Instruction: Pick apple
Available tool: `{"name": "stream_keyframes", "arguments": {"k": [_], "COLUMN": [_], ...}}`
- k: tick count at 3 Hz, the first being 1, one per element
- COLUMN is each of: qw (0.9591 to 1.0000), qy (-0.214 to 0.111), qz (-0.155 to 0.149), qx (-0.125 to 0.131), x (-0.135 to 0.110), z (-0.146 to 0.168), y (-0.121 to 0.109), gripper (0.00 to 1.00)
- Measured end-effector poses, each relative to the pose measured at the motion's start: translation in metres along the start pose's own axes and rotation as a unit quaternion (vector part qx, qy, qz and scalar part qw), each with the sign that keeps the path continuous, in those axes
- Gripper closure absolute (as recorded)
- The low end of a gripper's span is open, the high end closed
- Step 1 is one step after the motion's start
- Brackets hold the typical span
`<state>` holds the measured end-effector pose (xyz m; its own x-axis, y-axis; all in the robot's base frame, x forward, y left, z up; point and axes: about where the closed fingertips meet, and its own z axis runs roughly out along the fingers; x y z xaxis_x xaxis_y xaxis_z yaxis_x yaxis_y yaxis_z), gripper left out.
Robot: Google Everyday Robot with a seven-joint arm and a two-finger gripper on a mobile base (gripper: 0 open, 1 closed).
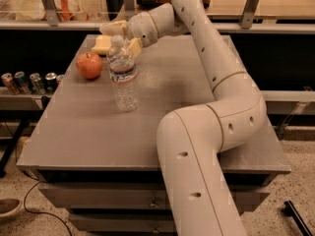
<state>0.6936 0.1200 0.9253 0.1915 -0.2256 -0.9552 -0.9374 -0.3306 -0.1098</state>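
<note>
The red-orange apple (89, 65) sits on the grey table (167, 97) toward its far left. Just behind it lies a pale yellow sponge block (103, 45). A clear water bottle (122, 75) stands upright to the apple's right. My gripper (123, 37) hovers behind the bottle's cap, up and to the right of the apple and apart from it. It is open, with one pale finger (114, 28) over the sponge and the other (134, 46) to the right of the cap. Nothing is held.
Several soda cans (29, 81) stand on a low shelf left of the table. A railing and counter (256, 26) run behind the table. My own arm's large links (206, 146) cover the table's near right. A bowl (9, 208) lies on the floor at left.
</note>
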Motion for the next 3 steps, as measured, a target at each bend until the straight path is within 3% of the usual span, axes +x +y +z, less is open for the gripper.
{"name": "stream_keyframes", "arguments": {"k": [2, 3], "qw": [0.9981, 0.9980], "qy": [0.039, 0.040], "qz": [-0.045, -0.044], "qx": [0.019, 0.021], "x": [-0.051, -0.052], "z": [0.005, 0.006], "y": [-0.001, -0.003], "gripper": [0.00, 0.00]}}
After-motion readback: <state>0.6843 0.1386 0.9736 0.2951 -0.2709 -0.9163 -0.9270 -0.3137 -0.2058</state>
